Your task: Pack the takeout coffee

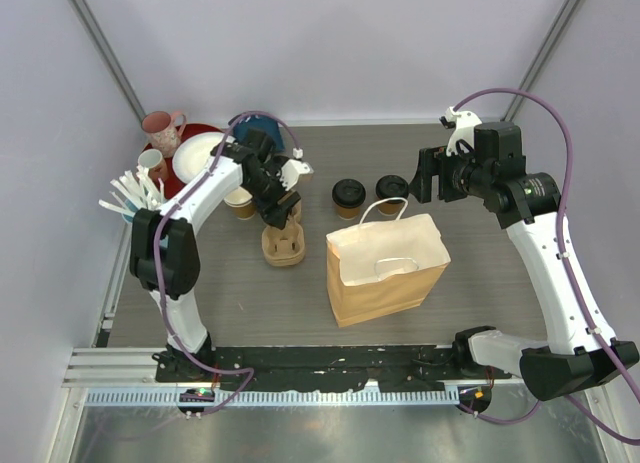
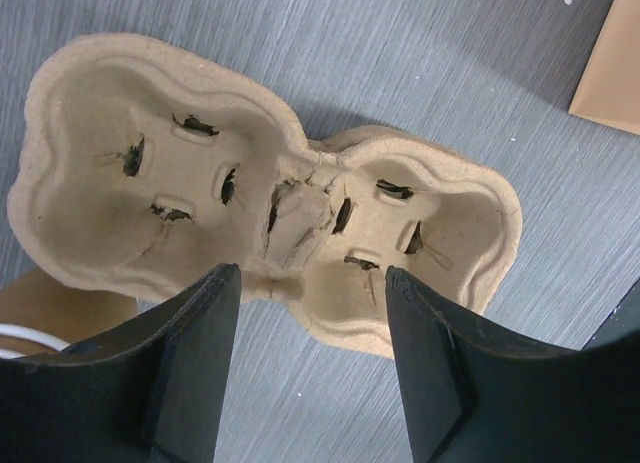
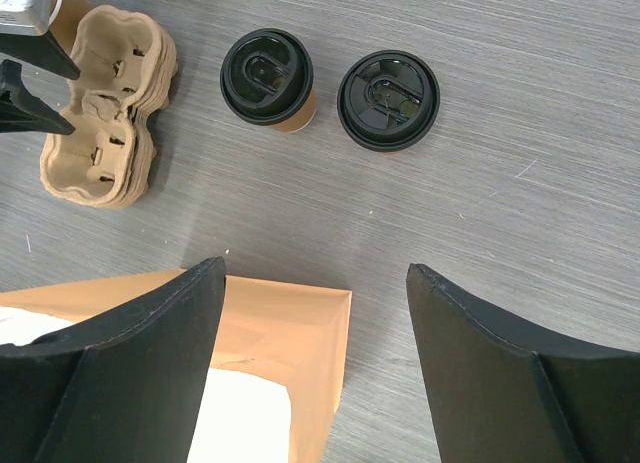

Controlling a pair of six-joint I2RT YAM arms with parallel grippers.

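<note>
Two takeout coffee cups with black lids stand side by side behind the paper bag, one on the left (image 1: 349,196) (image 3: 267,78) and one on the right (image 1: 392,190) (image 3: 388,98). A stacked tan pulp cup carrier (image 1: 283,243) (image 2: 270,193) (image 3: 105,108) lies to their left. My left gripper (image 1: 280,211) (image 2: 312,283) is open and empty just above the carrier's middle. My right gripper (image 1: 418,180) (image 3: 315,273) is open and empty, hovering above the bag's back edge, to the right of the cups.
An open brown paper bag (image 1: 385,268) (image 3: 270,333) with white handles stands mid-table. A lidless tan cup (image 1: 240,205) stands left of the carrier. At the back left are a pink mug (image 1: 163,131), plates (image 1: 195,155) and white cutlery (image 1: 135,195).
</note>
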